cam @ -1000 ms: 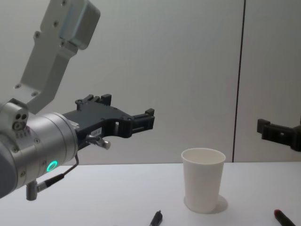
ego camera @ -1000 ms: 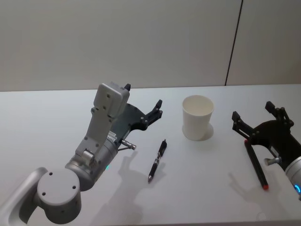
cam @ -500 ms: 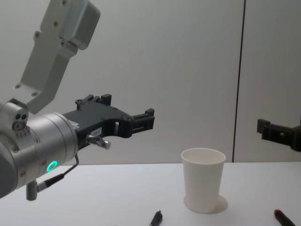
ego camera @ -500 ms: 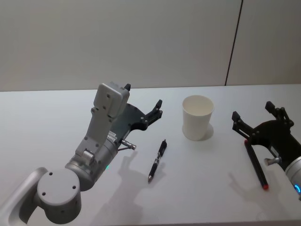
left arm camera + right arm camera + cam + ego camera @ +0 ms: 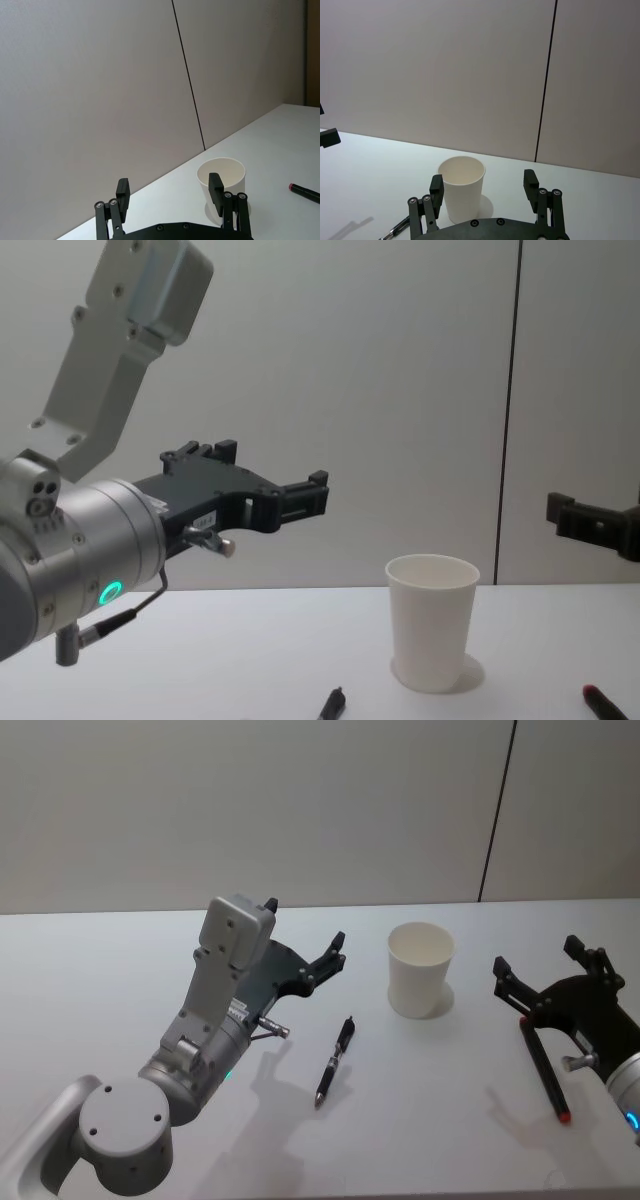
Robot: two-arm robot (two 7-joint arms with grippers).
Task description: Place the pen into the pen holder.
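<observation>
Nothing has moved since the earlier frames: both arms, the cup and both pens sit exactly as they did. Judgement: a pause before the reach, with the task not yet begun.

Tabletop (image 5: 120, 950): one, white, carrying everything.

Arms: two.
- Left claw (image 5: 304, 922) is raised above the tabletop left of centre, jaws spread wide with nothing between them. It aims toward the cup.
- Right claw (image 5: 537, 953) is held at the right side, also spread and empty.

Pen holder (image 5: 420, 970): one white paper cup, upright, mouth open and nothing seen inside it. It stands between the two claws, well apart from each.

Pens: two, both flat on the tabletop.
- Black pen (image 5: 334, 1062) lies near centre, in front of the cup and to its left, and near the left claw.
- Red-tipped pen (image 5: 543, 1068) lies at the right, close by the right claw in the head view.

Cannot tell which pen the task means. Judged by position, the black pen suits the left claw. Neither pen is gripped or in the cup.
</observation>
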